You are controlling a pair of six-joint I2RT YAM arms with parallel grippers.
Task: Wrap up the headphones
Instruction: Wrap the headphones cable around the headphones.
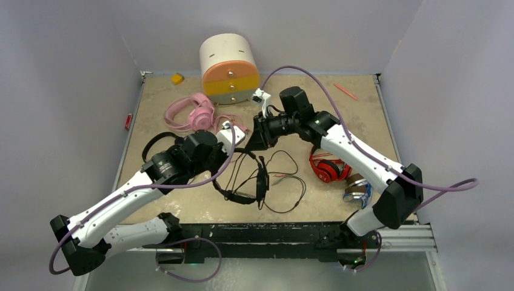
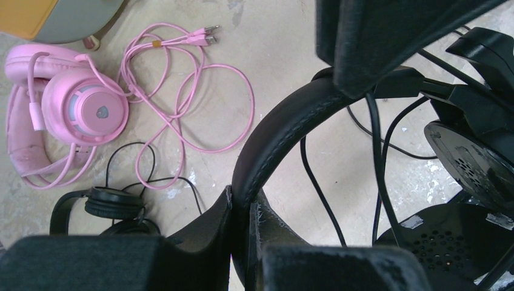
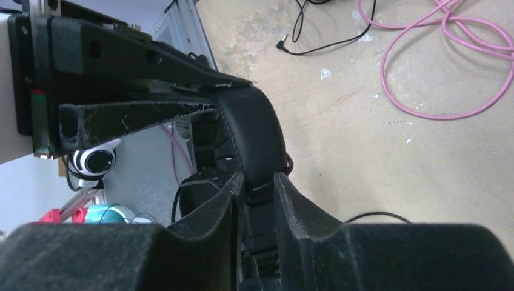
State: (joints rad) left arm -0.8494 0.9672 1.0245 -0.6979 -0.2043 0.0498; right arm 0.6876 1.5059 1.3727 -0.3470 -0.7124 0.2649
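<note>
Black headphones (image 1: pixel 262 180) hang above mid-table, their thin cable (image 1: pixel 290 182) trailing on the surface. My left gripper (image 2: pixel 242 203) is shut on their padded headband (image 2: pixel 279 127). My right gripper (image 3: pixel 259 188) faces it and is part open at the same headband (image 3: pixel 251 127), close to the left fingers (image 3: pixel 139 115). In the top view the left gripper (image 1: pixel 233 134) and right gripper (image 1: pixel 254 138) meet over the centre. Pink headphones (image 1: pixel 191 112) with a loose pink cable (image 2: pixel 182 91) lie at the back left. Red headphones (image 1: pixel 327 167) and a brown-and-silver pair (image 1: pixel 357 188) lie on the right. A second black pair (image 2: pixel 109 203) sits partly under my left arm.
A white, orange and yellow drawer box (image 1: pixel 229 68) stands at the back centre. A small orange block (image 1: pixel 177 78) is at the back left and an orange pen (image 1: pixel 345 91) at the back right. Grey walls close in three sides.
</note>
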